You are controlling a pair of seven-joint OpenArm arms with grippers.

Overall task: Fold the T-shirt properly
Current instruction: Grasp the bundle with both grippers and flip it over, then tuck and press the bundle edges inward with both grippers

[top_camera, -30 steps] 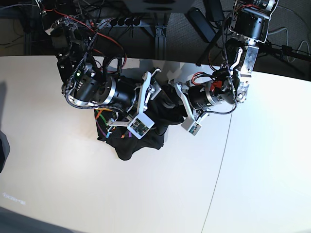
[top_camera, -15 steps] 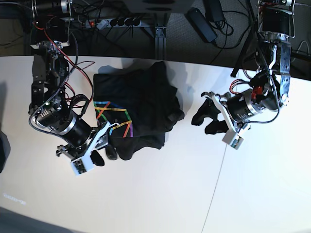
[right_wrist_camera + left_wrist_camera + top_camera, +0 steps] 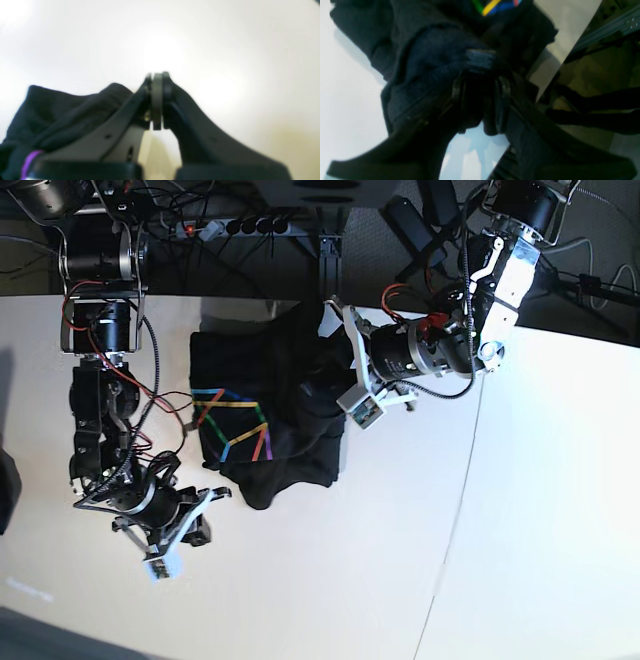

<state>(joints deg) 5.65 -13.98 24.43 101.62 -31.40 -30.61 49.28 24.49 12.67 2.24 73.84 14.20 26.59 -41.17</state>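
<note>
Left wrist view: the left tool (image 3: 480,100) stands half-open, its jaws straddling a bunched fold of the T-shirt (image 3: 427,65); whether it grips is unclear. Right wrist view: the right tool (image 3: 157,100) is pressed shut on nothing, shirt cloth just to its left. Base view: the T-shirt (image 3: 270,420) lies crumpled on the table (image 3: 330,580), no clear long axis. A thick pinch risks dragging several layers.

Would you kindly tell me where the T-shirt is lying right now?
In the base view the T-shirt lies bunched on the white table, upper centre, with the left gripper at its right edge and the right gripper below-left.
</note>
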